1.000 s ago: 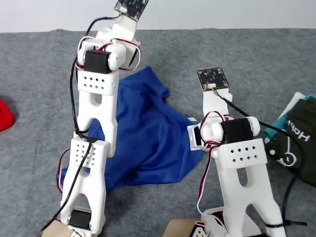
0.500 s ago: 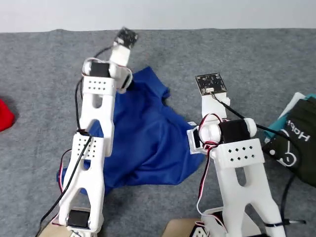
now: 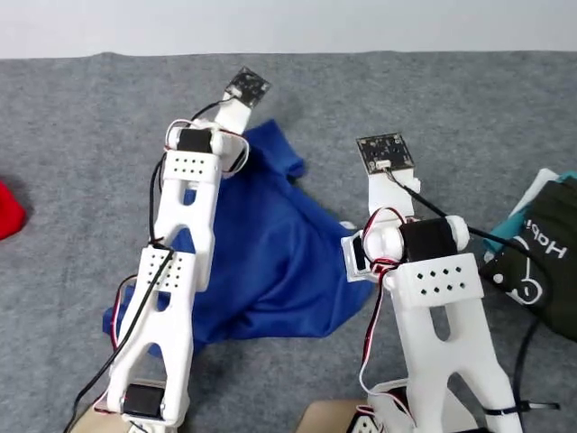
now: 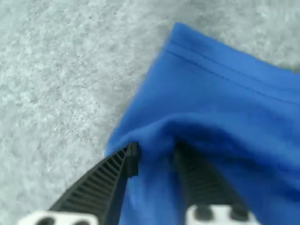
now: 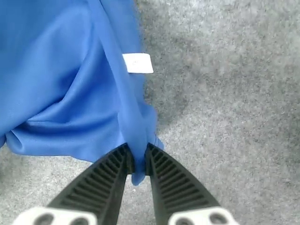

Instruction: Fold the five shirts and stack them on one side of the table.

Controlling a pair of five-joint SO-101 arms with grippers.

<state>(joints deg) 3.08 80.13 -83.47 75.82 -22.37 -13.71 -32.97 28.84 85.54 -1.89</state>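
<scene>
High view: blue shirt (image 3: 270,244) lying unfolded between the two claws, with the task at an early stage.
Left claw (image 4: 157,152) pinches a bunched fold at one shirt corner; right claw (image 5: 138,151), fully closed, clamps the hem. Dark garments (image 3: 541,248) well outside the right claw look already stacked, and a red cloth (image 3: 9,212) well outside the left claw likely awaits folding.

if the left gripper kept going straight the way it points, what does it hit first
The blue shirt: the left gripper has a fold of it between its jaws, and more of that cloth lies straight ahead up to the hem, with grey table cover beyond. Depth is unclear.
</scene>
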